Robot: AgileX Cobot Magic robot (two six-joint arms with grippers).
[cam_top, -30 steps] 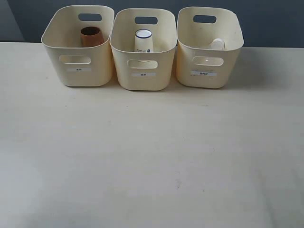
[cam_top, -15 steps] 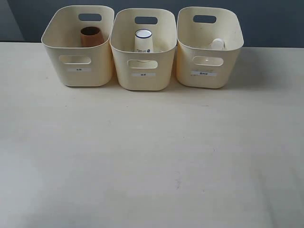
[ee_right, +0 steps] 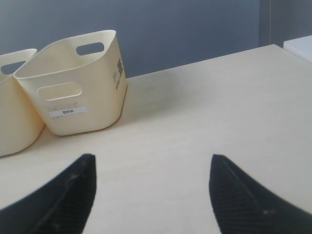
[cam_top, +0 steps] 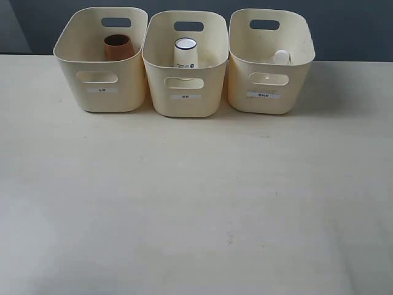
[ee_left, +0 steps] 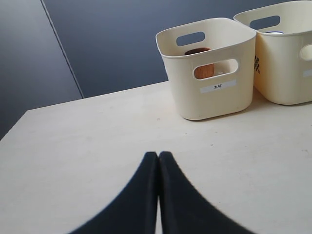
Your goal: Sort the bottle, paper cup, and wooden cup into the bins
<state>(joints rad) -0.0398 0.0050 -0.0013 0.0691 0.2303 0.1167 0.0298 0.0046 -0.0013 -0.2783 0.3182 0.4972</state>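
wooden cup [cam_top: 118, 47] left bin [cam_top: 101, 92] | paper cup [cam_top: 185, 53] middle | bottle [cam_top: 280, 58] right | left gripper [ee_left: 158, 158] clenched, empty | right gripper [ee_right: 152, 170] released | judged sorted: keep arms clear

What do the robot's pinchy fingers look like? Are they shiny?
Not shiny. Only the fingertips show, in the two wrist views. The left gripper has two matte black fingers that curve and narrow to thin tips. The right gripper has black fingers too, wedge-shaped, with a fine bumpy texture on the surface. No cables, stickers or writing show on them.
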